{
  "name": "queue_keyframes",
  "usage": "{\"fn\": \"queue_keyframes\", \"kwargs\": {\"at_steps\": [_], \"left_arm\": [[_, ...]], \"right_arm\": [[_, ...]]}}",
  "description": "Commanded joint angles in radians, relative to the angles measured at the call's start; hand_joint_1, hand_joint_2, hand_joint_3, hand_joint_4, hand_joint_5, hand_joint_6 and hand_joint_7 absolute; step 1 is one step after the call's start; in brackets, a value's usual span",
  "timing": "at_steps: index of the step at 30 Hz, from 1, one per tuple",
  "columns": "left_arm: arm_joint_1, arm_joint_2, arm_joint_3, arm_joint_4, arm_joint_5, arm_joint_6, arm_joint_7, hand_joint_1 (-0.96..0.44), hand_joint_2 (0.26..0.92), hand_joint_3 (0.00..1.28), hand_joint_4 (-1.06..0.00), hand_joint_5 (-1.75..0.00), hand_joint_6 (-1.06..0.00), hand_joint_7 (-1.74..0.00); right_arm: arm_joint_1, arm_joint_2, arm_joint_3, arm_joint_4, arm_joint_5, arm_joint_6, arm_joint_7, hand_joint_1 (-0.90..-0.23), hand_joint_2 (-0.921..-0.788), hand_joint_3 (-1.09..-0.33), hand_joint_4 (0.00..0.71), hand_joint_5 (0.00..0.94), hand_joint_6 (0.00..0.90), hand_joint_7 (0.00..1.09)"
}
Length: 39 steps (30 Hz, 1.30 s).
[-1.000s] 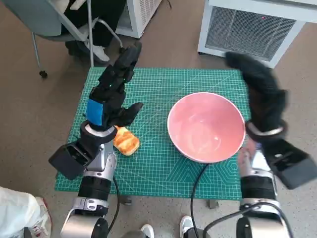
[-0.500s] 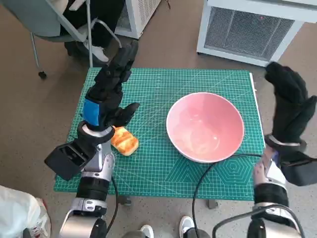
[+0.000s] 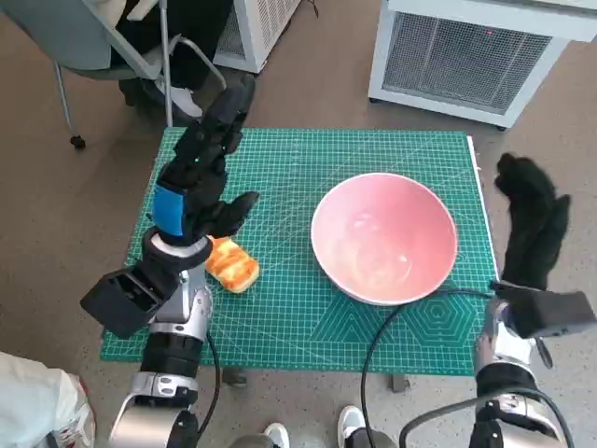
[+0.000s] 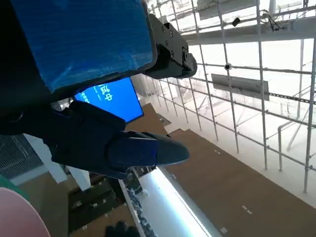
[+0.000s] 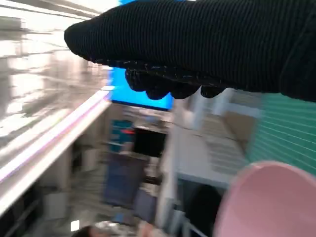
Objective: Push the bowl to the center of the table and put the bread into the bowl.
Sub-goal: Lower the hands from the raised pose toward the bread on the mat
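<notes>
The soft, light bread (image 3: 233, 265), at nine o'clock of the stiff, slippery-looking bowl (image 3: 384, 237), wants gentle side pinching; left hand (image 3: 201, 177) and right hand (image 3: 530, 222) both spread, holding nothing.

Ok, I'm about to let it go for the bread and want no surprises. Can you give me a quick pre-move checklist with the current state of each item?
1. Pink bowl upright and empty: ok.
2. Bowl at the centre of the green cutting mat: not ok, it sits right of the middle.
3. Bread on the mat, not held: ok.
4. Left hand free, fingers apart, raised above the bread: ok.
5. Right hand off the bowl, beyond the mat's right edge: ok.
6. Black cable lies on the mat by the bowl's near rim; touching or not: cannot tell.
</notes>
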Motion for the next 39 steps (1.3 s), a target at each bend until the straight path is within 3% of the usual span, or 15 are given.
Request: {"fn": "queue_keyframes", "kwargs": {"at_steps": [1, 14, 26, 39], "left_arm": [[0.011, 0.014, 0.006, -0.012, 0.014, -0.007, 0.009, -0.5, 0.921, 0.26, -0.24, 0.0, -0.42, 0.0], [0.029, 0.028, 0.005, -0.041, 0.031, -0.011, 0.025, -0.51, 0.921, 0.26, -0.24, 0.0, -0.42, 0.0], [0.06, 0.053, 0.007, -0.086, 0.06, -0.011, 0.057, -0.53, 0.921, 0.26, -0.24, 0.0, -0.42, 0.0], [0.113, 0.079, 0.011, -0.159, 0.094, 0.002, 0.104, -0.54, 0.921, 0.27, -0.24, 0.0, -0.42, 0.0]], "right_arm": [[-0.006, 0.024, -0.025, 0.059, 0.036, 0.1, 0.035, -0.442, -0.921, -0.954, 0.164, 0.005, -0.001, 0.46], [-0.087, 0.075, -0.081, 0.108, 0.072, 0.27, 0.065, -0.495, -0.921, -0.85, 0.188, 0.008, 0.043, 0.49], [-0.168, 0.118, -0.099, 0.119, 0.07, 0.322, 0.04, -0.541, -0.921, -0.795, 0.185, 0.003, 0.056, 0.49], [-0.263, 0.156, -0.101, 0.127, 0.062, 0.389, -0.001, -0.546, -0.921, -0.807, 0.174, 0.0, 0.06, 0.49]]}}
